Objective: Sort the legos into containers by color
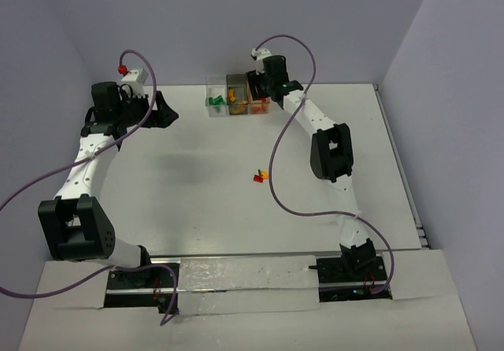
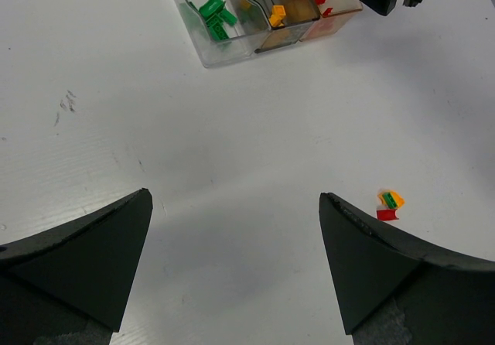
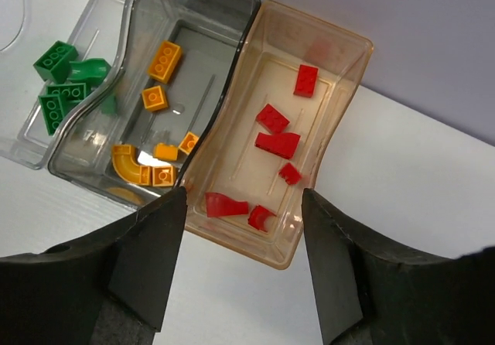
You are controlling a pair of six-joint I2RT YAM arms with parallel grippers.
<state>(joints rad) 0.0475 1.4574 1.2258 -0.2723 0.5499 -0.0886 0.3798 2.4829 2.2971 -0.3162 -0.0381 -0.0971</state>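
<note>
The smoky grey box (image 3: 193, 8) stood in the middle of the row at the back of the desk (image 1: 197, 201), with the clear box (image 3: 27, 150) touching its left side and the orange-tinted box (image 3: 344, 66) touching its right side. Inside the grey box lay orange-yellow bricks (image 3: 164, 60), with green bricks (image 3: 56, 60) in the clear one and red bricks (image 3: 277, 142) in the orange-tinted one. The right hand (image 3: 244, 198) hung just right of the grey box, above the near end of the orange-tinted box, its fingers spread wide apart and gripping nothing. The left hand (image 2: 236, 198) was well to the left of the grey box, over the desk, likewise wide open. A loose cluster (image 1: 260, 176) of red, green and orange-yellow pieces lay on the desk, well apart from the grey box on the side towards the arm bases and slightly to its right, the pieces touching one another
</note>
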